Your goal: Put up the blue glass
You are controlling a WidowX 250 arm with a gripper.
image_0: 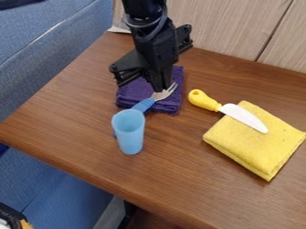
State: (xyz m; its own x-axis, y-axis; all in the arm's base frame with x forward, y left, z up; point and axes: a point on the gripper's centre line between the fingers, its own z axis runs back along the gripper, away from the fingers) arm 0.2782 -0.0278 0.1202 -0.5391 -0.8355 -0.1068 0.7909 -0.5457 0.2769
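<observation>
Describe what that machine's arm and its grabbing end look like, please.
The arm is black, made of chunky, jointed-looking sections, with a dark cable curving across it. The gripper at its lower end is black too: an angular, blocky body with bracket-like pieces jutting out on both sides.

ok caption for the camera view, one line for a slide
Black pincer above a fork and purple cloth, blue glass in front, knife partly on a yellow cloth.
</observation>
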